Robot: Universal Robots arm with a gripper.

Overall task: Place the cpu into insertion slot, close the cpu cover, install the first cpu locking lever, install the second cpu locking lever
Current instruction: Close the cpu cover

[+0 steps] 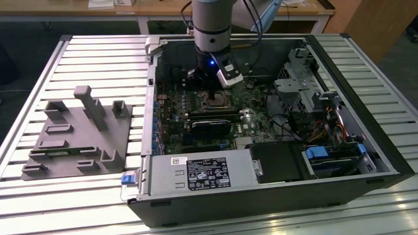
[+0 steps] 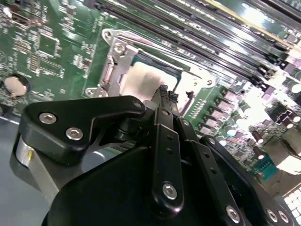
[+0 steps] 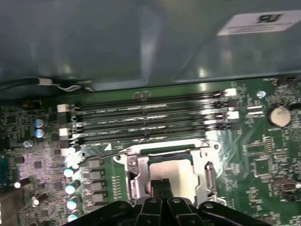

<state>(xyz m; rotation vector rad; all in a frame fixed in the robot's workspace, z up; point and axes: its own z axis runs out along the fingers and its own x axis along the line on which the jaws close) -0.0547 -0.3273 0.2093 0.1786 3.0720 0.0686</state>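
The cpu (image 3: 174, 168), a pale silvery square chip, lies in the insertion slot (image 1: 213, 100) on the green board inside the open computer case. The cpu cover (image 3: 135, 176), a silvery frame with a square window, lies flat around the chip (image 2: 141, 82). A thin wire lever (image 3: 110, 151) runs slanted along the slot's edge by the memory slots. My gripper (image 3: 162, 183) hangs just above the chip's edge, its two black fingertips (image 2: 164, 94) pressed together with nothing between them. In the exterior view the gripper (image 1: 207, 84) stands right over the slot.
Long memory slots (image 3: 150, 115) run beside the socket, with the case wall (image 3: 141, 42) beyond. A black card (image 1: 212, 125), the power supply (image 1: 196, 174) and a drive cage (image 1: 307, 88) crowd the case. A grey fixture block (image 1: 78, 132) sits at the exterior view's left.
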